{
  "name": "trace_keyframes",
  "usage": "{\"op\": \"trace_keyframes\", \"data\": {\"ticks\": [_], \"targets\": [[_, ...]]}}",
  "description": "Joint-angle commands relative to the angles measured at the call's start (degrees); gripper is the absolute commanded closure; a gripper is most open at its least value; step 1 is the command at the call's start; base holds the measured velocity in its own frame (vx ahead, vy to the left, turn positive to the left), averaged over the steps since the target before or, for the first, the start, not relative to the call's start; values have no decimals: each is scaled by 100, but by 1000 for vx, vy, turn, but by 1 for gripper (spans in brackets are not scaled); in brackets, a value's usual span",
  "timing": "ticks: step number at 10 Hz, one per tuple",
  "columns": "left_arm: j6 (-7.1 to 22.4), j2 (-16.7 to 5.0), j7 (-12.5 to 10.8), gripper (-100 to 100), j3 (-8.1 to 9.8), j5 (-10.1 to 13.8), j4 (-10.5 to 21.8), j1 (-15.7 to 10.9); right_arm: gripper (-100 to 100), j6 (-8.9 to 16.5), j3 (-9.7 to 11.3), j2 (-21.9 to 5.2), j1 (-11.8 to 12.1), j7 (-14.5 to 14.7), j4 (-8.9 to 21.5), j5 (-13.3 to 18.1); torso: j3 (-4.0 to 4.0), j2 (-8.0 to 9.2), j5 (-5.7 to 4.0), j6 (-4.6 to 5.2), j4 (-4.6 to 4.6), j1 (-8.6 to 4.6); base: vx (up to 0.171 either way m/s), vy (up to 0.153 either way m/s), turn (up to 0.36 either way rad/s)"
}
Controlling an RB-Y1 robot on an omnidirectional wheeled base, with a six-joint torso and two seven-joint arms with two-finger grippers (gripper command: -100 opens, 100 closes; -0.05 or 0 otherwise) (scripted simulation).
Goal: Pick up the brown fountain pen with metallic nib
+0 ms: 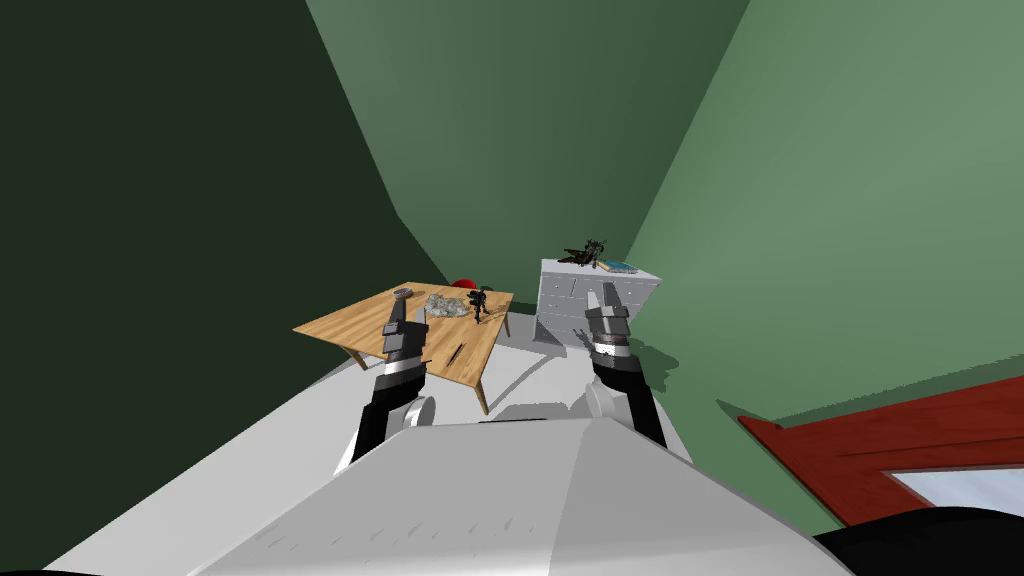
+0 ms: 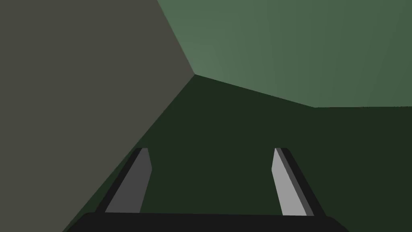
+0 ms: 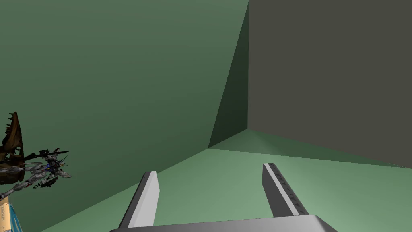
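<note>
A thin brown pen (image 1: 455, 352) lies on the near part of a wooden table (image 1: 340, 326) ahead of me in the head view, slightly left of centre. My left gripper (image 1: 393, 313) is raised over the table's near half, left of the pen and pointing up; its fingers (image 2: 139, 181) stand open with nothing between them. My right gripper (image 1: 605, 297) is raised in front of a white dresser (image 1: 575, 295), well right of the table. It is open too, fingers (image 3: 147, 199) apart and empty.
The table also carries a grey crumpled lump (image 1: 449, 305), a small dark figure (image 1: 480, 300), a small grey item (image 1: 402, 292) and something red (image 1: 462, 283) at its far edge. Dark toy figures (image 1: 588, 252) and a blue book (image 1: 617, 266) top the dresser. A red frame (image 1: 900, 445) lies at right.
</note>
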State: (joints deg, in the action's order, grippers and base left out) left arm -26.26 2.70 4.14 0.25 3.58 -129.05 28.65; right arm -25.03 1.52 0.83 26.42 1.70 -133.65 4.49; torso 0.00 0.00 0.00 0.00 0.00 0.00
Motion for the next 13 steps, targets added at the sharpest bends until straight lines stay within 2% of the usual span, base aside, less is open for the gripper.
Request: {"op": "trace_keyframes", "data": {"ticks": [1, 4, 5, 8, 9, 12, 13], "targets": [[71, -276, -13, -100, 50, 36, 78, -38, 0, 0, 0, 0, 0, 0, 0, 0, 0, 0, 0, 0, 0, 0, -10, -24, 14], [366, -805, -65, -100, 251, 177, 391, -192, 0, 0, 1, 1, 0, 0, 0, 0, 6, 10, -5, 0, 2, -25, -29, -77, 32], [366, -859, -65, -100, 251, 177, 391, -192, 0, 0, 1, 1, 0, 0, 0, 0, 6, 11, -7, 0, 2, -32, -14, -80, 16], [816, -1386, -153, -100, 572, 403, 913, -446, 0, 0, 1, 1, 0, 0, 0, 0, 4, 8, -9, 0, 1, -45, -32, -126, 45], [864, -1386, -153, -100, 572, 403, 913, -446, 0, 0, 1, 1, -1, 0, 0, 0, 8, 14, -12, 1, 3, -54, -51, -106, 21], [1439, -1850, -269, -100, 983, 689, 1544, -780, 0, 0, 1, 1, 0, 0, 0, 0, 5, 9, -11, 0, 2, -49, -34, -134, 51], [1534, -1850, -269, -100, 983, 689, 1606, -780, 0, 0, 1, 1, 0, 0, 0, 0, 7, 12, -13, 0, 2, -57, -26, -117, 28]]}}
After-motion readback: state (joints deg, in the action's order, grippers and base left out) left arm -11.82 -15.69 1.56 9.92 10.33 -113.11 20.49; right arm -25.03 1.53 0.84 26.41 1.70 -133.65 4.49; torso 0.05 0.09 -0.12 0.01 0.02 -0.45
